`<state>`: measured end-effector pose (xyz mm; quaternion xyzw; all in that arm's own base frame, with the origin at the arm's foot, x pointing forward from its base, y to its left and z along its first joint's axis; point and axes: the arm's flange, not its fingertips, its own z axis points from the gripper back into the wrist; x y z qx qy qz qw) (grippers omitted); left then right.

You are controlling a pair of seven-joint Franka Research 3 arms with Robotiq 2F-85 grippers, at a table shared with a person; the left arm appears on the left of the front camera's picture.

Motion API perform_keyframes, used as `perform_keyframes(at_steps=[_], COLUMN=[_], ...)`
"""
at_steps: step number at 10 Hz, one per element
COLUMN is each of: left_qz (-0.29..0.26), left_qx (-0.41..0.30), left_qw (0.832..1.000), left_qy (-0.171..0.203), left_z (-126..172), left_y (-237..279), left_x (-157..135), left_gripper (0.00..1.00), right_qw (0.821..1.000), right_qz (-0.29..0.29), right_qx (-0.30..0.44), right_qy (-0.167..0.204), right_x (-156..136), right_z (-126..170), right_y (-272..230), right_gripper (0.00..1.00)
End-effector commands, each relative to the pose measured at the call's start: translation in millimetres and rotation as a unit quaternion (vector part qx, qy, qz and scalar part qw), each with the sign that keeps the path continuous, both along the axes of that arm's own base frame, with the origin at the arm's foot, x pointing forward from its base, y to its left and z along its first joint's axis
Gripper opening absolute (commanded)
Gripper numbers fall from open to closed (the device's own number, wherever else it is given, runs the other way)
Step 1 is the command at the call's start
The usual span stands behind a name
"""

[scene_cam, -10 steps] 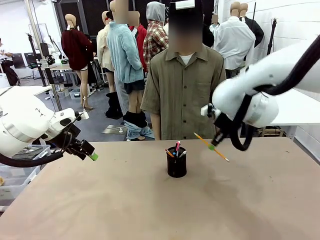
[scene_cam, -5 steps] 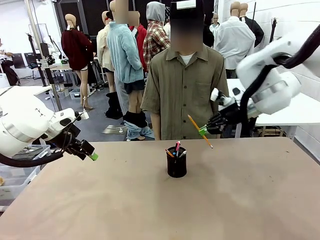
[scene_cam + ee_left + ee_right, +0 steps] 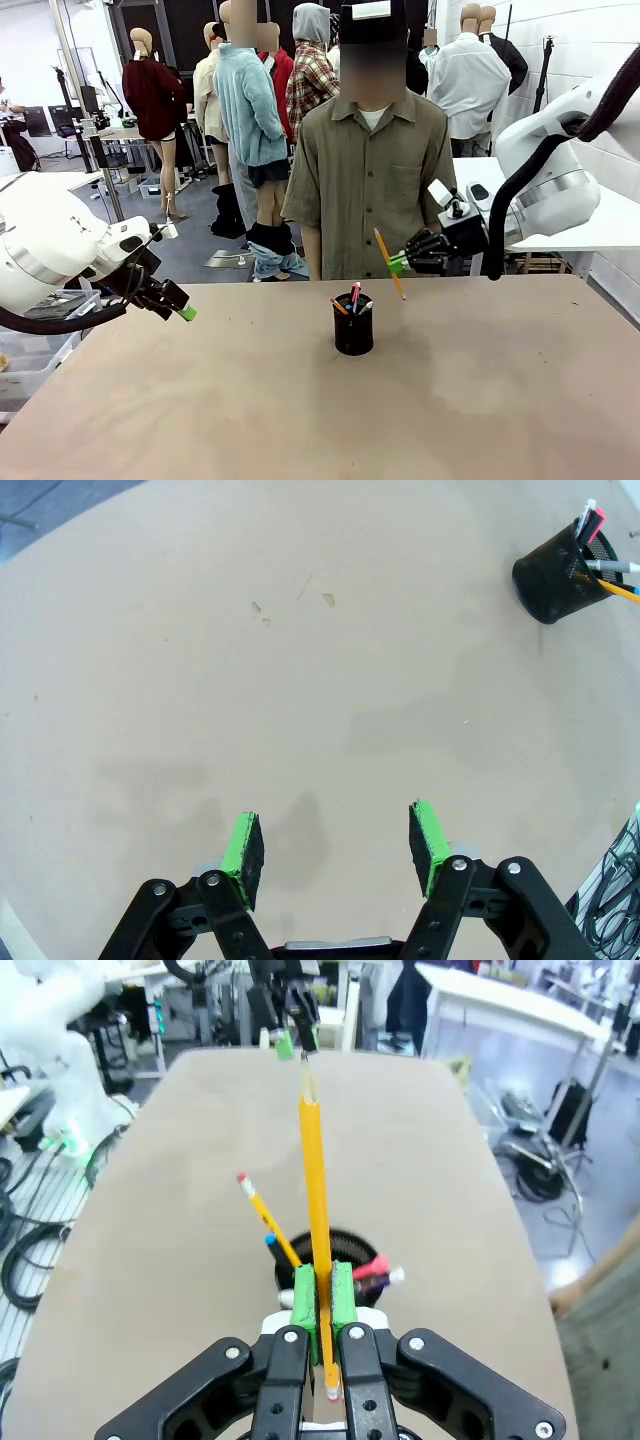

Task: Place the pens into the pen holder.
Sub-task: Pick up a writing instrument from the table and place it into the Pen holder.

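Across the tan table (image 3: 200, 400) from me I saw a person in an olive short-sleeved shirt (image 3: 365, 190) standing at the far edge. A white table (image 3: 590, 225) stood behind on my right, and cables (image 3: 540, 1175) lay on the floor.

Table (image 3: 480, 400) bare all round pen holder (image 3: 353, 325). Holder mouth partly taken by pens (image 3: 354, 297) sticking up. Person (image 3: 365, 180) stands directly behind holder at far edge. Left gripper (image 3: 186, 313) well clear, left side.

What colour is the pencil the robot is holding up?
Orange-yellow. The pencil shows best in the right wrist view, pinched between the right gripper's green fingers.
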<state>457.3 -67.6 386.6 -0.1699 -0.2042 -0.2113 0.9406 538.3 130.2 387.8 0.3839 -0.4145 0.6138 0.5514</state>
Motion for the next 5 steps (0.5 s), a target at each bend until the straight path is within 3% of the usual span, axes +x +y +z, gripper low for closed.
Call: perform_keyframes(at_steps=[1,5], left_qz=[-0.008,-0.008], left_qx=[-0.002,-0.002], left_qw=[1.0,1.0], left_qy=[-0.008,-0.008], left_z=[-1.2,-1.2], left_y=[1.9,1.9], left_x=[2.7,2.7], left_gripper=[0.76,0.76], right_qw=[0.999,0.998], right_qz=[0.004,0.038], right_qx=[0.035,0.056], right_qy=[-0.01,-0.013], right_x=[9.0,14.3], right_z=[1.5,-2.0], right_y=[11.9,37.8], right_gripper=[0.0,0.0])
